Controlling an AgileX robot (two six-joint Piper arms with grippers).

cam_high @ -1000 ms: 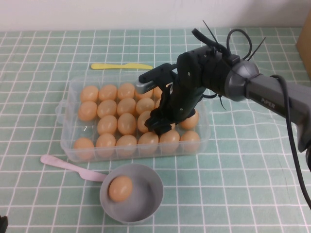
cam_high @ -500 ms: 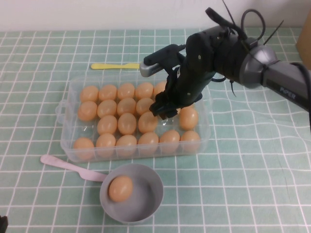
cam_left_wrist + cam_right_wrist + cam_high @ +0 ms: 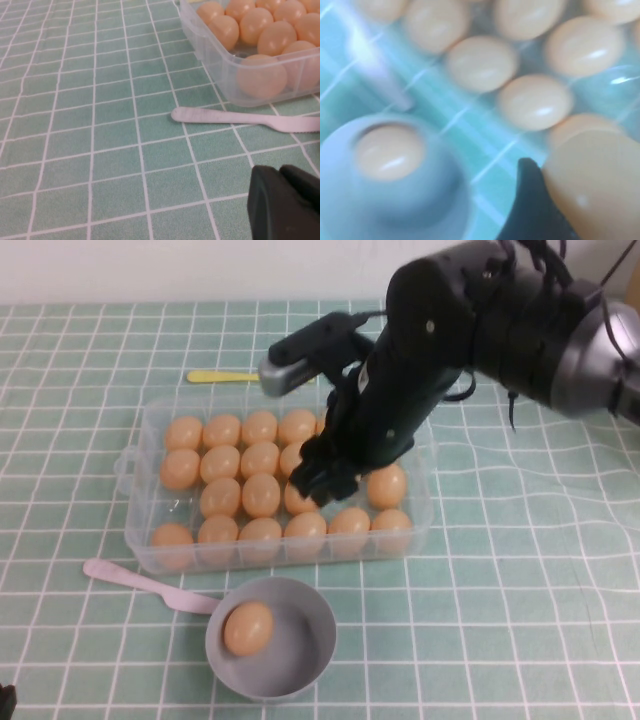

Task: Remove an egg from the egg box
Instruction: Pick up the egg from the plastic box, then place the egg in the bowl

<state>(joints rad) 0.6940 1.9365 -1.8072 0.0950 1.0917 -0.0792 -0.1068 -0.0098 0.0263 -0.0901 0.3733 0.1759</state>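
Note:
The clear egg box sits mid-table with several orange-tan eggs in its wells. My right gripper hangs above the box's right half. In the right wrist view it is shut on one egg, which fills the corner beside a black fingertip. That egg is hidden in the high view. My left gripper is well above the tablecloth at the front left, away from the box, with its fingers together and nothing in them.
A grey bowl with one egg stands in front of the box. A pink plastic knife lies to the bowl's left. A yellow knife lies behind the box. A cardboard box edge shows at the far right.
My right arm has risen from the egg wells and now looms larger above the box, gripper lifted clear with the egg. The left arm has not moved.

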